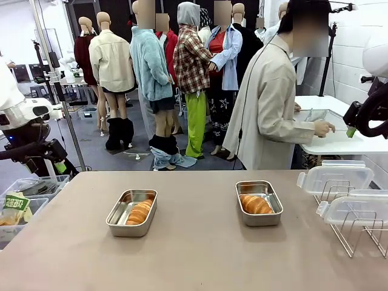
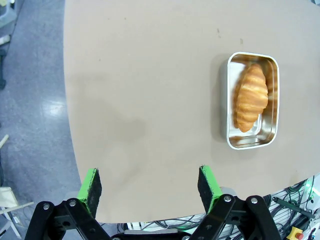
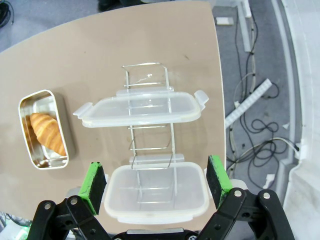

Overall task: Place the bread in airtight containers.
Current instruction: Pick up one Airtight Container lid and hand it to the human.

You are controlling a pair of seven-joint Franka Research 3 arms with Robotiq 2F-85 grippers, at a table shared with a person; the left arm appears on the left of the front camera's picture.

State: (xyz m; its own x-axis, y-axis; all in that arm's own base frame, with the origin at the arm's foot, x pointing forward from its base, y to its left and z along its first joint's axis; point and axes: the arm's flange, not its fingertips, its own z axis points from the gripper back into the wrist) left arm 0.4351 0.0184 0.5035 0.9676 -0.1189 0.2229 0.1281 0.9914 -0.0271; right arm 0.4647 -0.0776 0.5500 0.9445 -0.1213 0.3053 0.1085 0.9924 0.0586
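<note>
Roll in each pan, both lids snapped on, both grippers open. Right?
No. The lids rest on the wire rack, off the pans, as the right wrist view shows. A roll in each pan and open grippers: correct.

Aloft, left end effector (image 2: 148, 174) and right end effector (image 3: 155, 164), jaws wide apart.

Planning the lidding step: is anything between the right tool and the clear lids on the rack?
Nothing visible does. The open right tool hangs over the nearer clear lid; bare table separates it from the right pan.
</note>
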